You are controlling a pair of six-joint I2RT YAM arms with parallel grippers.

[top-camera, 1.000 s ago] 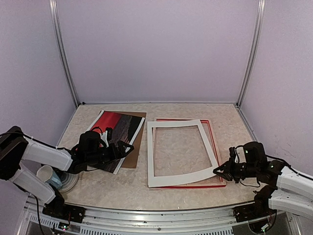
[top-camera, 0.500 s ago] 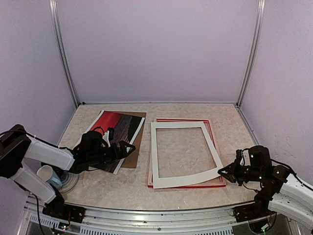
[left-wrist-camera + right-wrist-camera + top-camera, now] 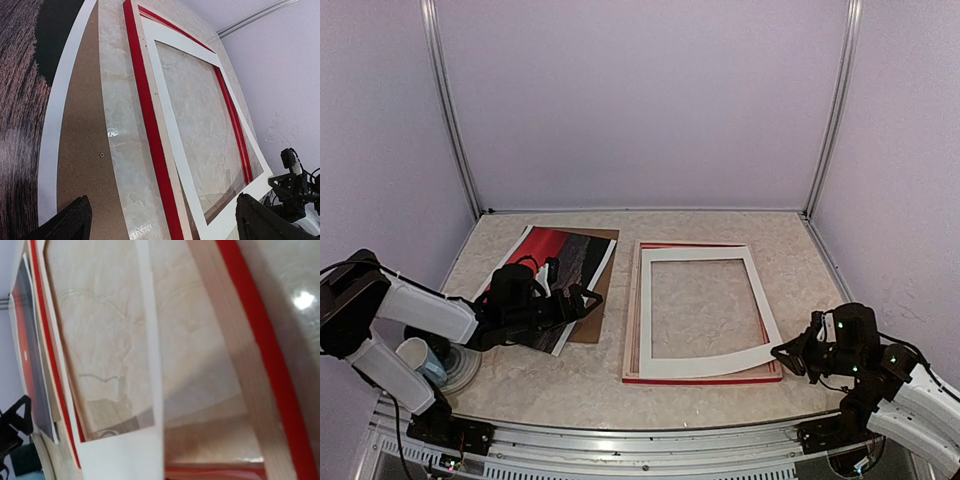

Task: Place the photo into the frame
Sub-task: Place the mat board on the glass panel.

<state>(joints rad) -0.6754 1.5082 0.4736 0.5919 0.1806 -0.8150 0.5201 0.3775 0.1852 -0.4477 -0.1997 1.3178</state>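
Photo (image 3: 558, 250) not yet in frame (image 3: 631, 320); left gripper (image 3: 572, 292) agape over it, right gripper (image 3: 788, 352) pinching mat (image 3: 698, 254) corner.

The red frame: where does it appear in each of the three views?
Top external: the frame lies flat, right of centre.
Left wrist: the frame runs slanting through the middle.
Right wrist: the frame fills the picture, with a red bar at the right.
Shared landmark: the white mat lying on it.
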